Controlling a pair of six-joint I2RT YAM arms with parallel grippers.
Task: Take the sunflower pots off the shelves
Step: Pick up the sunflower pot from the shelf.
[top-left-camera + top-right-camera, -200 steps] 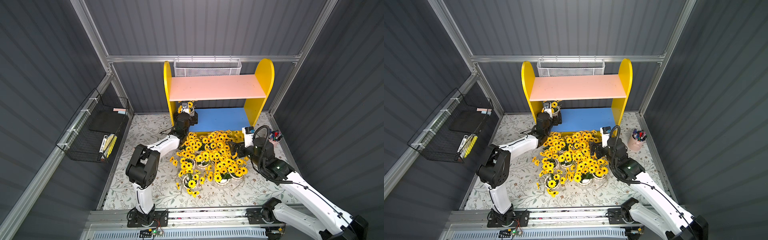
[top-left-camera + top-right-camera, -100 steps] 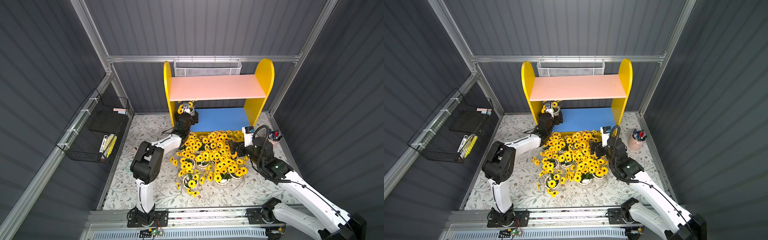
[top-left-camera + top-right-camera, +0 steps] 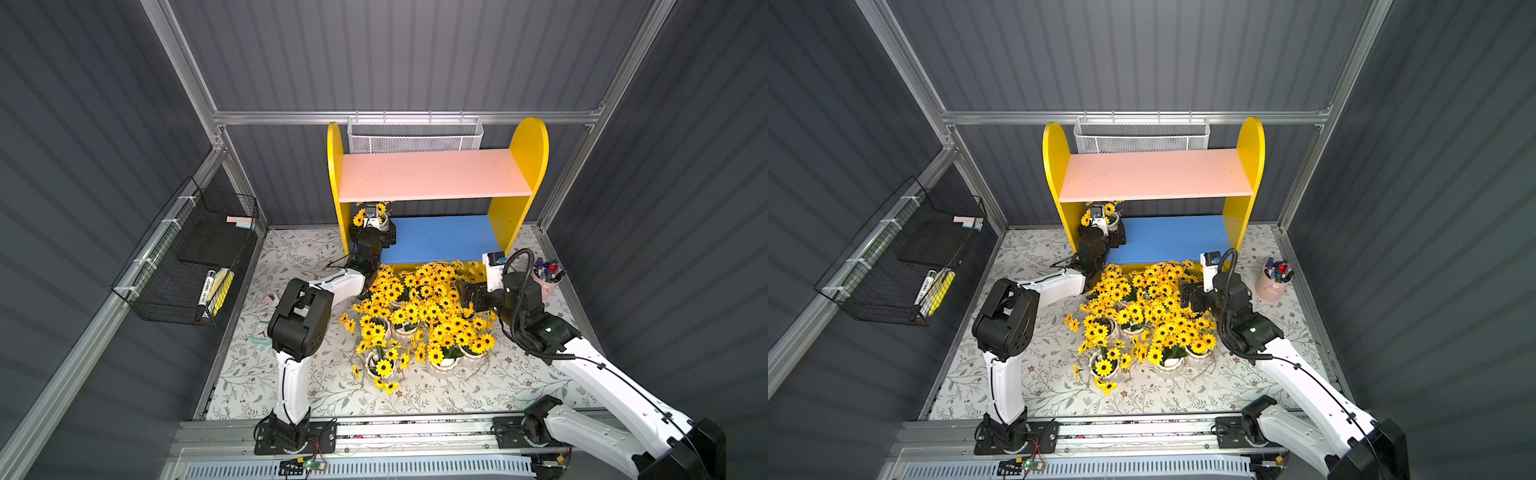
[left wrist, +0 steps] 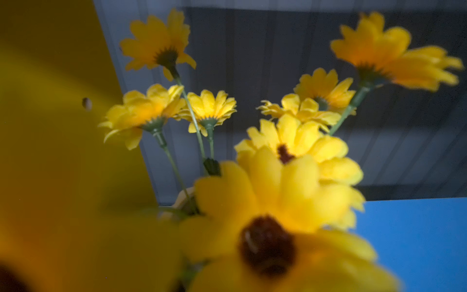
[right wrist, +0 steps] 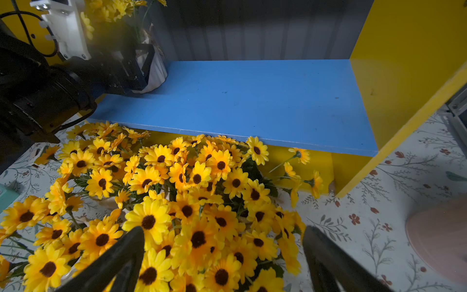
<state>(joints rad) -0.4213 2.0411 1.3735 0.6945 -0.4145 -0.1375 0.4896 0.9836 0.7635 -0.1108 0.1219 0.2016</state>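
The last pot (image 5: 156, 73) sits at the left end of the blue board (image 5: 252, 101), by the yellow panel (image 3: 337, 187). My left gripper (image 3: 379, 224) is at it — clamped or not, I cannot tell. I should grip low and lift straight out; my right gripper (image 5: 223, 235) hangs spread apart.

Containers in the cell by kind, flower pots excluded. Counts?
black wire basket: 1
white mesh basket: 1
pink cup of coloured pens: 1
Total: 3
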